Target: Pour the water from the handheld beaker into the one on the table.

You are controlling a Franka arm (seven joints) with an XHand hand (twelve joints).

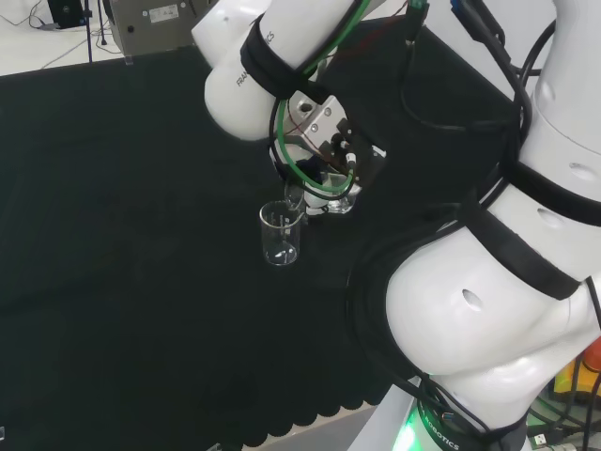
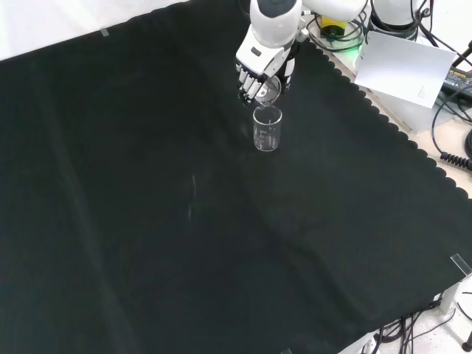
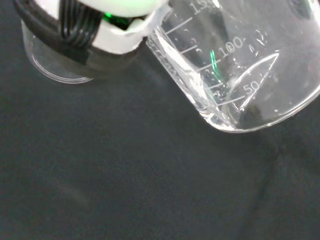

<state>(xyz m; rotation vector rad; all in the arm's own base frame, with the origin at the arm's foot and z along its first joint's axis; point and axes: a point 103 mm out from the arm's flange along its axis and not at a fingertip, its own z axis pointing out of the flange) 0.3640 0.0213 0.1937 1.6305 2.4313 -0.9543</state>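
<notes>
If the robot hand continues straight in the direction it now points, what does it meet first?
Probably the black cloth on the table: the robot hand points down past the side of the standing beaker, the held beaker tilted just above its rim. Depth is unclear.

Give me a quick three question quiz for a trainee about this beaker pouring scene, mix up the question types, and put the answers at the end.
1. True or false: the handheld beaker is upright.
2. Multiple choice: in the front view, the beaker on the cloth stands A) directly below the hand, B) at the cloth's left edge, C) beside the white card.
3. Fill in: the bench is covered with ____ cloth.

Key: 1. False, it is tilted, with its water pooled along the lower side. 2. A. 3. Black.
</notes>
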